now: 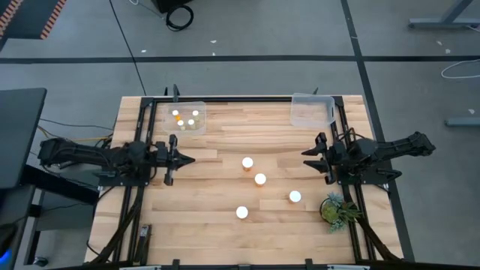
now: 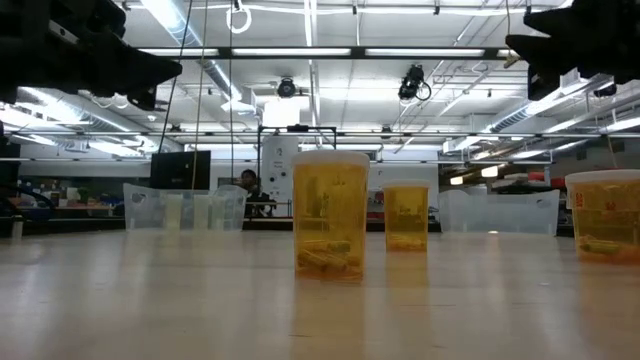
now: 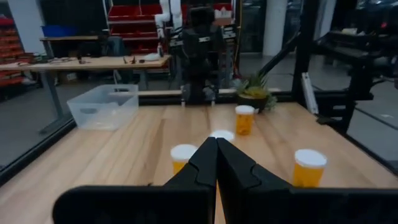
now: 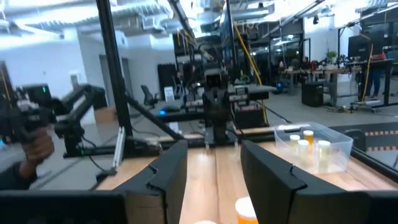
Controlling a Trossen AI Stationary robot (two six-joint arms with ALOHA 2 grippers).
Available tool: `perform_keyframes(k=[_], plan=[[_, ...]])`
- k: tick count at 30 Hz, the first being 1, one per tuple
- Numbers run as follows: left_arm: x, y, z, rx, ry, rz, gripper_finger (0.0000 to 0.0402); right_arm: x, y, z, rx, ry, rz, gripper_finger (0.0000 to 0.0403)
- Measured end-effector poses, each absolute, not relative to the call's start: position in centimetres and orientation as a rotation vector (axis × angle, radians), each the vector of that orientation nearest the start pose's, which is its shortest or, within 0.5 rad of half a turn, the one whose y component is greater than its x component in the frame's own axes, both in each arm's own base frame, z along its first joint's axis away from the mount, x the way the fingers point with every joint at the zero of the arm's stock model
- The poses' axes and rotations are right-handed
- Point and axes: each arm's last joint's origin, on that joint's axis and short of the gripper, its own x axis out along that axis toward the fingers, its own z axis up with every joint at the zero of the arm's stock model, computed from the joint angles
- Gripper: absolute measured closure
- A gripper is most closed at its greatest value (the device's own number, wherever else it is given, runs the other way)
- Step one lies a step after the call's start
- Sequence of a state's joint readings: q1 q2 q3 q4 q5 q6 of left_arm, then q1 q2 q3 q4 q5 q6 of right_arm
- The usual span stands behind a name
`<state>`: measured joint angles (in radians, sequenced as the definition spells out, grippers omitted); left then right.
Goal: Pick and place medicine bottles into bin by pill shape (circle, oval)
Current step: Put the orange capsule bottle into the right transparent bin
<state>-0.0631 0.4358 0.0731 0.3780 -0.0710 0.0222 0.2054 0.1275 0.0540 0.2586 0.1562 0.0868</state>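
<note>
High view shows four medicine bottles (image 1: 259, 178) standing loose mid-desk, four more in the left bin (image 1: 184, 118); the right bin (image 1: 311, 110) appears empty. Left tool (image 1: 182, 159) together, holding nothing; right tool (image 1: 309, 153) part open, also empty (its fingers look parted from the wrist). Both hover clear, apparently between picks. Pill shapes are indiscernible.

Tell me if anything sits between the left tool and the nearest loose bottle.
Nothing visible does. Bare table lies between the left tool and the nearest bottle.
</note>
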Motion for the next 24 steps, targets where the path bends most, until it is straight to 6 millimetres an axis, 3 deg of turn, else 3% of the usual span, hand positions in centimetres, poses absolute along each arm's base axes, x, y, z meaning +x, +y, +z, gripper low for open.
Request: perform_keyframes(k=[11, 24], plan=[[12.4, -2.0, 18.1, 0.019, 0.029, 0.083, 0.0391, 11.8, 1.6, 20.3, 0.16, -0.135, -0.045, 0.0246], [10.2, -2.0, 19.6, 0.022, -0.121, 0.079, 0.0391, 18.8, 0.8, 22.4, 0.113, 0.26, -0.179, 0.0246]])
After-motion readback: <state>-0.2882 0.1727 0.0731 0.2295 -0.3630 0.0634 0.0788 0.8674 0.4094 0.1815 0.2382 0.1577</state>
